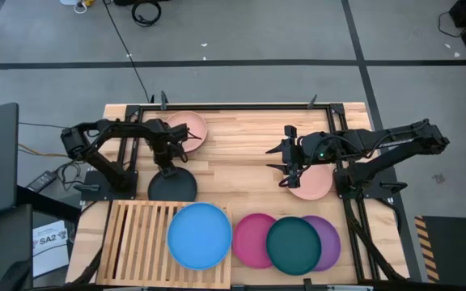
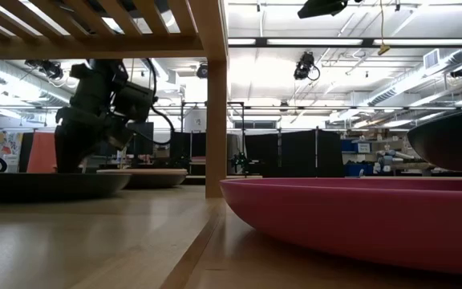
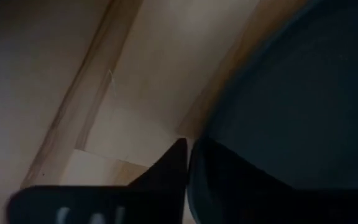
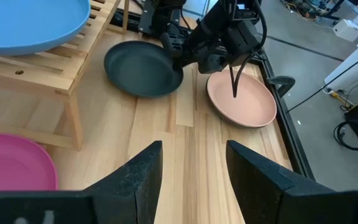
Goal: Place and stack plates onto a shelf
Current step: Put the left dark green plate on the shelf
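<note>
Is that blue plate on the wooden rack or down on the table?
On the rack: the blue plate rests on the shelf slats, close to one end.

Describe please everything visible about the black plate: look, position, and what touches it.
The black plate is round, shallow and matte, dark charcoal with a low raised rim. It lies flat on the wooden table, just beyond the slatted shelf and not on it. The left gripper is at its far rim, a finger on each side of the edge. Nothing else touches it.
</note>
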